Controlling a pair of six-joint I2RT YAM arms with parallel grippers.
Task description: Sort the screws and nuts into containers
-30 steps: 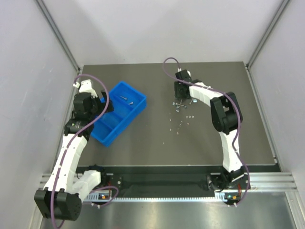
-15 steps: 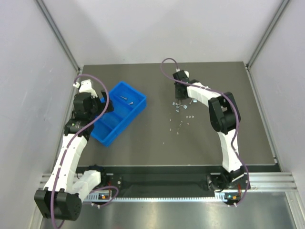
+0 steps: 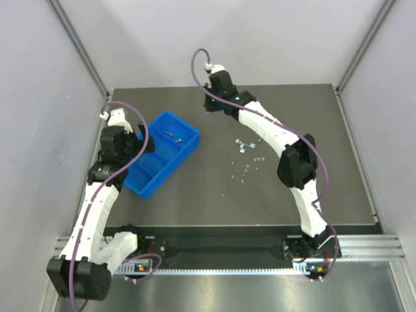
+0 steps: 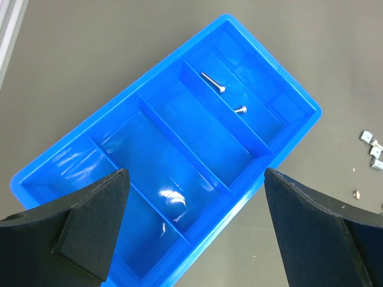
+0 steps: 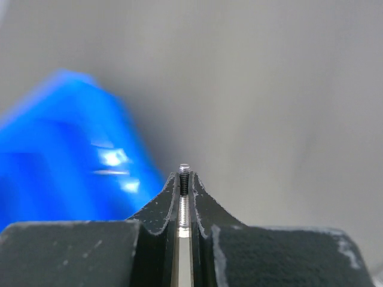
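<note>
Blue tray [image 4: 179, 128] sits at left of the top view; two screws [image 4: 213, 82] lie in its upper-right compartment (left wrist view). Left gripper [image 4: 195, 173] hangs over it, jaws spread wide. Right gripper [image 5: 184, 177] is clenched on one screw [image 5: 184, 171], tip protruding. Nuts [image 3: 246, 157] lie scattered mid-frame, well apart from the tray.

Bright even light; glare on the tray [image 4: 172, 198]; right-wrist background blurred.

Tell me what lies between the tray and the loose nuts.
Nothing: in the top view, the table between the tray and the nuts is bare.
</note>
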